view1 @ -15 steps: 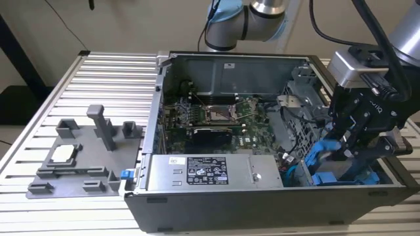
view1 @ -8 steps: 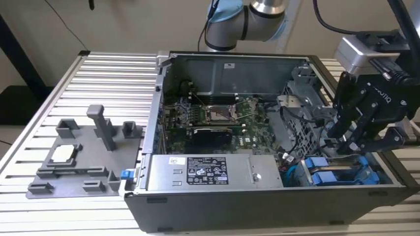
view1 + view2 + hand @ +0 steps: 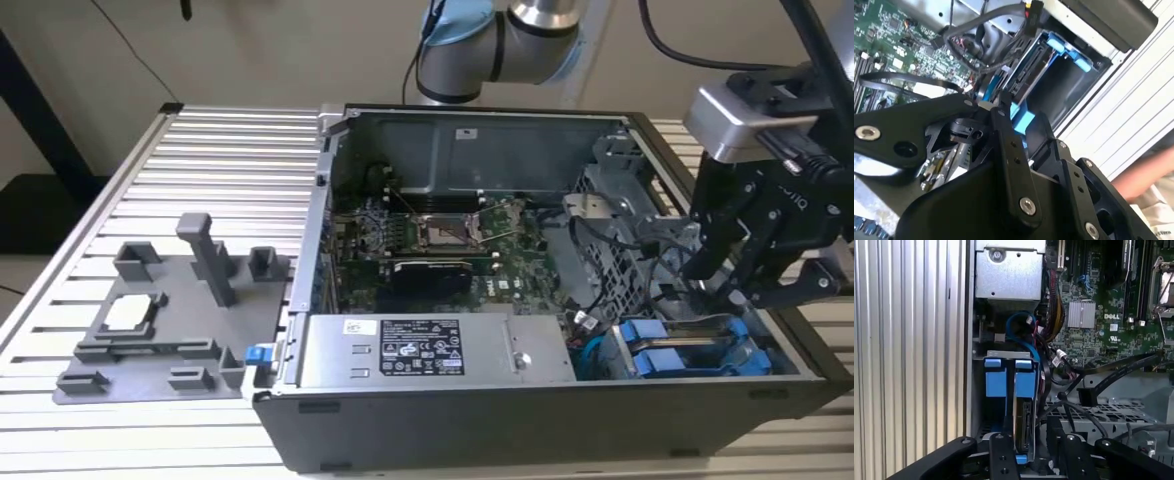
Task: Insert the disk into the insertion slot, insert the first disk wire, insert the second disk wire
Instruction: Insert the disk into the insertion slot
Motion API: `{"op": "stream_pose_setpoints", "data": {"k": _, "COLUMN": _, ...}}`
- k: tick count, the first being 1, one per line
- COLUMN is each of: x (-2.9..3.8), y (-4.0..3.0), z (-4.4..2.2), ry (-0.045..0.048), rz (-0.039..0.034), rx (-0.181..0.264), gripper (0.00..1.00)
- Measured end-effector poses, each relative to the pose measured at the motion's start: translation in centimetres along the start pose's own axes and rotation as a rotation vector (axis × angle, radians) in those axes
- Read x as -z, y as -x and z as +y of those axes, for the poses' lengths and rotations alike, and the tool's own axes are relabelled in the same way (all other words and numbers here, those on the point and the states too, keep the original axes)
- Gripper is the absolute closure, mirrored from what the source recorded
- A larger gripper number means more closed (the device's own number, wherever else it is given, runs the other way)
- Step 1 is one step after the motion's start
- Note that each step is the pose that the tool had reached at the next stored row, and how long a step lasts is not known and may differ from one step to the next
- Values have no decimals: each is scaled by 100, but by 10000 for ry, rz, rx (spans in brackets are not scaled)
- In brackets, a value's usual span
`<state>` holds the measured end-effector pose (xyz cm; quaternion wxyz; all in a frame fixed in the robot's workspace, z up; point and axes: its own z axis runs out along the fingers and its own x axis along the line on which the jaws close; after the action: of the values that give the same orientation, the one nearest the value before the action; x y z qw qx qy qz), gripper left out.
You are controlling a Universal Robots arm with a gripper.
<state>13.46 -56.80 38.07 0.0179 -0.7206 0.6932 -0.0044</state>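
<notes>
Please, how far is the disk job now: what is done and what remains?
Looks done: the disk in its blue carrier sits deep in the insertion slot. In hand: the gripper hangs over that bay, close to the disk's end. Left, it seems: the two wire steps; black cables lie loose across the cage, and I see none plugged into the disk.

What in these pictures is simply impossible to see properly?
- Exterior view: the insertion slot's inside, blocked by the case wall and the blue carriers.
- First wrist view: the disk's end nearest the camera, behind the gripper's black links.
- Second wrist view: where the black cables plug in, lost behind one another; a person's arm, cut off by the edge.
</notes>
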Motion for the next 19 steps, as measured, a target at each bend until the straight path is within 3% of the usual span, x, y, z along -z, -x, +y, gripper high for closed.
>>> {"op": "stream_pose_setpoints", "data": {"k": 10, "x": -7, "y": -7, "z": -178, "ry": 22, "rz": -24, "rx": 678, "gripper": 60}}
{"op": "stream_pose_setpoints", "data": {"k": 19, "x": -22, "y": 12, "z": -312, "ry": 30, "rz": -31, "rx": 924, "gripper": 60}}
